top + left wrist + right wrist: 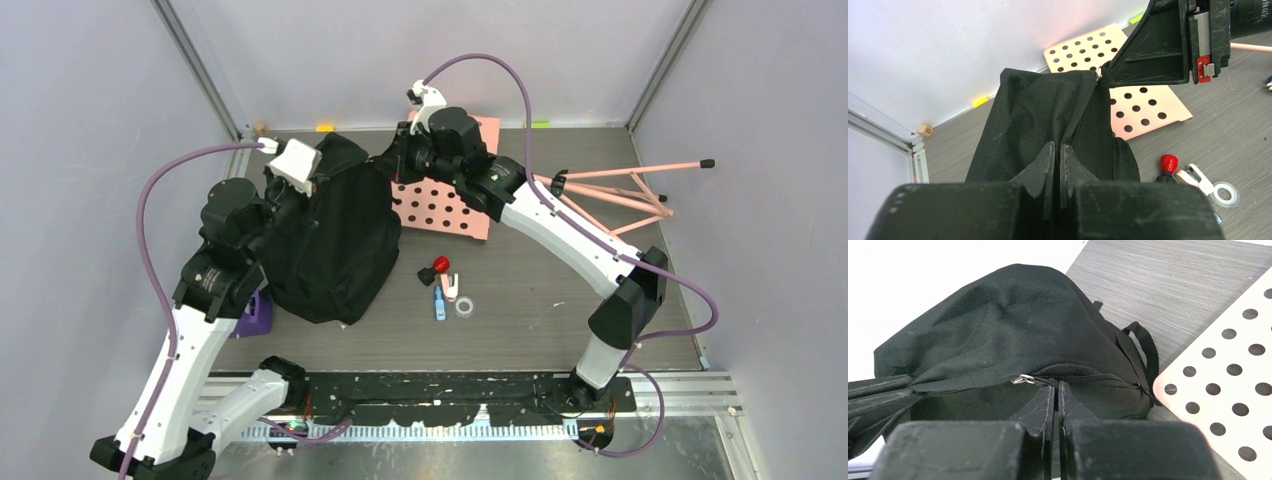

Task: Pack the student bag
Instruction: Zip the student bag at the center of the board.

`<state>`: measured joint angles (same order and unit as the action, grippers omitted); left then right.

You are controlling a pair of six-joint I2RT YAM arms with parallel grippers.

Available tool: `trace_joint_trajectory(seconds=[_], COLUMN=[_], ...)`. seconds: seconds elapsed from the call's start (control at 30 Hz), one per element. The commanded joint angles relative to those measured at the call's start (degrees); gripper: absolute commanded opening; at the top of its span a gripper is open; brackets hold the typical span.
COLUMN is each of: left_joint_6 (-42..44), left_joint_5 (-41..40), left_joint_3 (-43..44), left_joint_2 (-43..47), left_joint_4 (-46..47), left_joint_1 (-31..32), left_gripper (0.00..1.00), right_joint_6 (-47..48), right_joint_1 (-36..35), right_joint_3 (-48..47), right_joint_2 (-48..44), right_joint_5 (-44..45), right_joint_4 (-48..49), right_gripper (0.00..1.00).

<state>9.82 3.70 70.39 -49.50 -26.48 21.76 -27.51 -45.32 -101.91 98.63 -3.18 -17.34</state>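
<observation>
Student bag point(330, 240), the big black soft fabric backpack, sits slumped left of centre on the dark wood-grain table point(560, 300), right beside a pink perforated board point(450, 210). Looks floppy and light to me, so the zipper seam seems the place to grab. Left gripper point(1057, 150) is pinched tight on the fabric along that zipper, and right gripper on its pull tab.

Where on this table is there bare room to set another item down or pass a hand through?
Bare table lies between the small items and the right arm, and along the near edge in front of the student bag. The far side is crowded: bag, pink pegboard, pink tripod, left pincer and right pincer meet there.
</observation>
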Motion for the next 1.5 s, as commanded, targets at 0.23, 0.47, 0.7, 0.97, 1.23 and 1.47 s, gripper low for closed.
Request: trace_joint_trajectory(seconds=[0.23,0.47,0.7,0.97,1.23,1.47], left_joint_6=[3.5,4.0,4.6,3.8,3.6,3.2], left_joint_5=[-3.1,-0.5,-1.0,-0.4,0.9,-0.3], left_joint_3=[6.7,6.8,5.5,4.9,5.0,4.3], left_joint_2=[0.8,0.7,2.2,2.1,1.8,1.9], left_joint_4=[1.7,2.2,2.2,2.3,2.2,2.6], left_joint_1=[-0.5,-0.5,-0.5,-0.4,-0.5,-0.4], left_gripper=[0.0,0.0,0.0,0.0,0.0,0.0], right_joint_6=[1.0,-0.4,-5.8,-12.0,-16.2,-18.2], right_joint_1=[6.7,9.4,12.7,12.2,10.9,7.8], right_joint_3=[-1.5,-3.5,-2.4,5.0,5.2,7.0], right_joint_2=[-1.4,2.0,4.5,3.8,6.1,4.9], right_joint_5=[-4.8,-10.9,-19.1,-23.8,-24.7,-20.7], right_joint_4=[-11.5,-17.3,-14.9,-8.8,-4.0,-0.6], right_gripper=[0.0,0.0,0.0,0.0,0.01,0.01])
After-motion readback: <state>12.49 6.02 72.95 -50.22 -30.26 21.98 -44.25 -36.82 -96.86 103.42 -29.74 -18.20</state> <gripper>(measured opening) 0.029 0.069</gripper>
